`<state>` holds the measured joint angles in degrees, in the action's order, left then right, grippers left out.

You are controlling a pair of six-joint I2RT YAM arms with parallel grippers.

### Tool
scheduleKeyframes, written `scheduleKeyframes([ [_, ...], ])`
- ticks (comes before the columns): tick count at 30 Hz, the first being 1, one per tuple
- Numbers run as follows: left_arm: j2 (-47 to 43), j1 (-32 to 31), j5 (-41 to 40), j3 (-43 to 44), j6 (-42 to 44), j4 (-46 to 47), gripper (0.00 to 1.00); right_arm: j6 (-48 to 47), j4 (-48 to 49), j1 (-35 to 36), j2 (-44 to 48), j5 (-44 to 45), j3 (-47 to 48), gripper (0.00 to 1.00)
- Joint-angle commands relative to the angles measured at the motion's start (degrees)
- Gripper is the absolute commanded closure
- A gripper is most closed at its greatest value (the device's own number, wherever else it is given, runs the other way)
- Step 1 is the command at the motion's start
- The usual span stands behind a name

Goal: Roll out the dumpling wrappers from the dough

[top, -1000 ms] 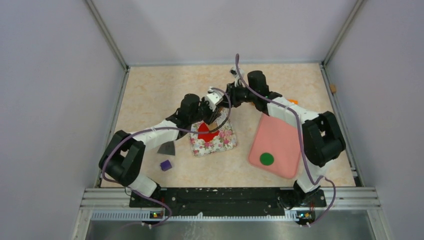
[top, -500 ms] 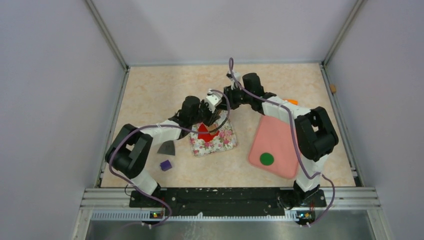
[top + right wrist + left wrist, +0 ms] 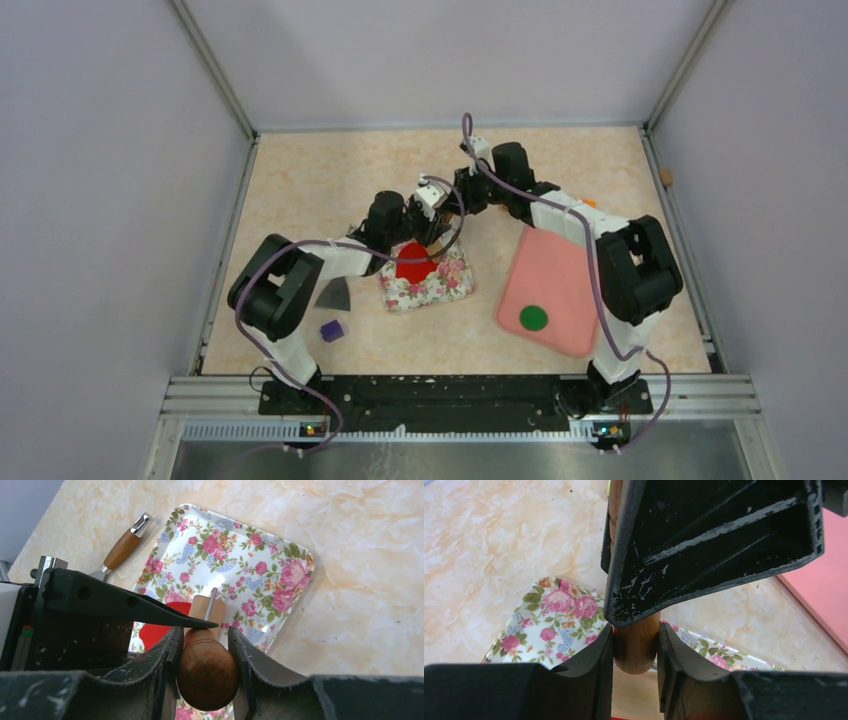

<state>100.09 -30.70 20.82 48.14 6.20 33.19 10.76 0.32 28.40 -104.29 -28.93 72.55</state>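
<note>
The left hand is pressed onto one wooden handle of the rolling pin. Its two fingers grip the handle from both sides, with no gap showing. The right hand grips the same handle in the same way, one finger on each side of the rounded knob. The two hands face each other closely above the tray: in each wrist view the other hand's black finger fills the near field.

Beyond the handle, a thin metal axle leads into the pin's pale wooden roller. The roller stands over the floral tray. The frames do not show whether it touches the clay.

The red dough lies flat on the tray, under the hands, at the tray's 11 o'clock part in the top view.

The tray rests on the marbled surface. A scraper with a wooden handle lies on the surface at the tray's 9 o'clock, just beside it. A purple block sits at the tray's 8 o'clock, apart from it. A pink mat lies at the tray's 3 o'clock and carries a green disc near its 6 o'clock end.
</note>
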Motion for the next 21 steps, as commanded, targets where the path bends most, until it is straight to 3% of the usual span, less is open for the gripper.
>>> scheduleKeyframes([
  [1,4.89,-0.14,-2.96,2.19,-3.30,-4.71,1.00,-6.03,-10.01,1.78,-0.16,1.03,-1.88,1.00],
  [12,-3.53,-0.12,0.57,14.22,-2.04,-15.21,1.00,-5.28,-15.57,2.19,12.36,-6.72,4.68,1.00],
  [21,-15.58,0.22,-3.09,5.27,1.27,-22.36,1.00,2.49,-6.67,5.62,14.79,-9.63,-1.02,1.00],
])
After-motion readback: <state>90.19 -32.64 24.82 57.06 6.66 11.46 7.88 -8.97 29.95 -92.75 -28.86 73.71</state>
